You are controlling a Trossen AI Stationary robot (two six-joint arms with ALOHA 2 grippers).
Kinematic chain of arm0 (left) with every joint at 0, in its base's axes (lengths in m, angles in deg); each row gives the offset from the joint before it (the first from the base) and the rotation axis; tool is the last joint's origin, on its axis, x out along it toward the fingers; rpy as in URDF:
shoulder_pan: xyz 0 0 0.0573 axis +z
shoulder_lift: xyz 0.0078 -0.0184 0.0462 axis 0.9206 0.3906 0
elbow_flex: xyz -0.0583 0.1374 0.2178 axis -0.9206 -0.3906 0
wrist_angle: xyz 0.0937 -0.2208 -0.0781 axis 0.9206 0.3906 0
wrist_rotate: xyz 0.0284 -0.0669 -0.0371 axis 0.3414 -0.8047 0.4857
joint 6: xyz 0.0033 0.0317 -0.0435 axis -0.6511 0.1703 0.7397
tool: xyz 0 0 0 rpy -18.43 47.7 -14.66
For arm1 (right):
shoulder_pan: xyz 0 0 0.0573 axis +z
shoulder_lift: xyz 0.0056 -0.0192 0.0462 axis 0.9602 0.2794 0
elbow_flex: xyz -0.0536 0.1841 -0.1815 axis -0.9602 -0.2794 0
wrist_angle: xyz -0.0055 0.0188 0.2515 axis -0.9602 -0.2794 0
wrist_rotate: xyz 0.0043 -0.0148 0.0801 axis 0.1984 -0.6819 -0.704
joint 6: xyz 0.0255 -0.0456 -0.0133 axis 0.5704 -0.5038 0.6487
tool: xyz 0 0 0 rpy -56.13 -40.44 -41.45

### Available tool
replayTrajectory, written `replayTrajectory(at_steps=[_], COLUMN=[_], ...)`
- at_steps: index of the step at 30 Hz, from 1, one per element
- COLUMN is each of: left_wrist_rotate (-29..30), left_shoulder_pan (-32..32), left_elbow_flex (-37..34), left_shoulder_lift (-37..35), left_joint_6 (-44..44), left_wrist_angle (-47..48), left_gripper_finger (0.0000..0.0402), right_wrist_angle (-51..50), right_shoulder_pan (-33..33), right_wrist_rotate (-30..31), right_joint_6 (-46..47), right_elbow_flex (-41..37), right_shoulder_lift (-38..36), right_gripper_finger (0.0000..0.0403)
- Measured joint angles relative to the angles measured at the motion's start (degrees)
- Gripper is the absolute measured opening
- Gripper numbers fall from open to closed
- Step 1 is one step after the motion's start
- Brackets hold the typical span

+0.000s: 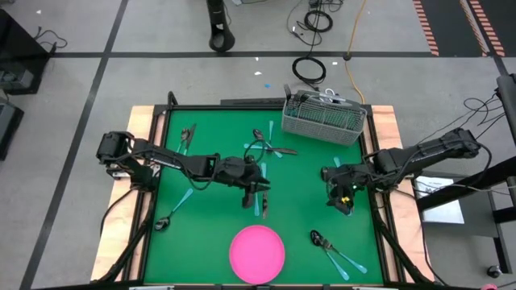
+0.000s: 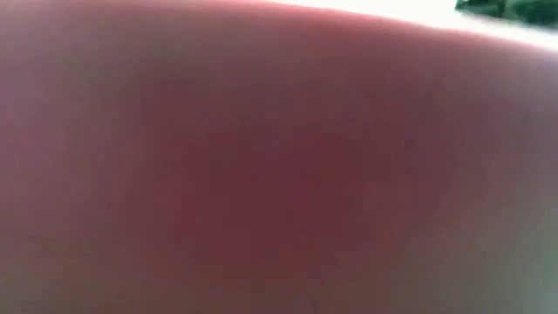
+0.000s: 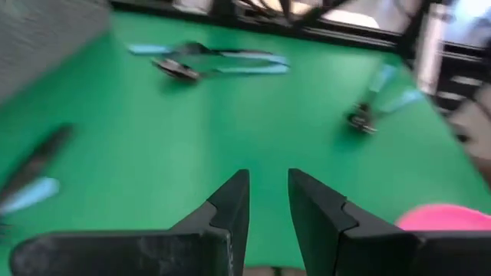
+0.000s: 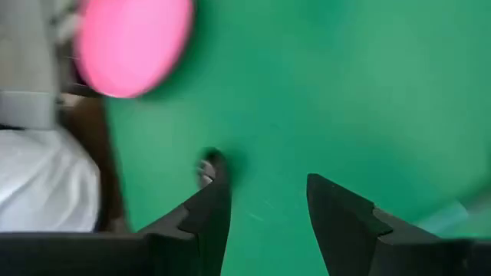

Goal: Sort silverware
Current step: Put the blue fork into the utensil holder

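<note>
The left gripper (image 3: 268, 201) hovers mid-mat (image 1: 218, 217), fingers parted and empty. The right gripper (image 4: 265, 203) hangs near the mat's right edge, also spread, holding nothing. Silverware (image 1: 330, 250) lies scattered.

No legible text or labels

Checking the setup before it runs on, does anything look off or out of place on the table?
Yes. The silverware lies loose across the green mat in several spots rather than sorted. The low view is filled by a pinkish blur, likely the pink plate close to that camera, so it shows nothing useful. The mesh basket looks upright.
</note>
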Motion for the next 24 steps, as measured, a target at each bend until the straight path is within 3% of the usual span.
replayTrajectory(at_steps=[4,10,17,24], left_wrist_rotate=[3.0,0.6,-1.4,-1.7], left_shoulder_pan=[0.3,1.6,2.5,2.5], left_elbow_flex=[-0.1,-0.1,-0.1,-0.1], left_shoulder_lift=[0.0,0.0,0.0,0.0], left_joint_6=[-5.3,-9.4,-9.4,-9.6], left_wrist_angle=[-5.6,-11.3,-10.4,-10.5], left_gripper_finger=[0.0093,0.0093,0.0093,0.0093], right_wrist_angle=[-12.1,-22.1,-21.5,-17.1], right_shoulder_pan=[-0.2,-2.5,-2.8,-3.2], right_wrist_rotate=[10.7,18.4,20.7,20.7], right_joint_6=[6.2,14.6,21.3,20.9], right_elbow_flex=[0.0,0.0,-3.3,-5.8], right_shoulder_lift=[0.1,0.3,1.3,4.4], right_gripper_finger=[0.0160,0.0160,0.0160,0.0160])
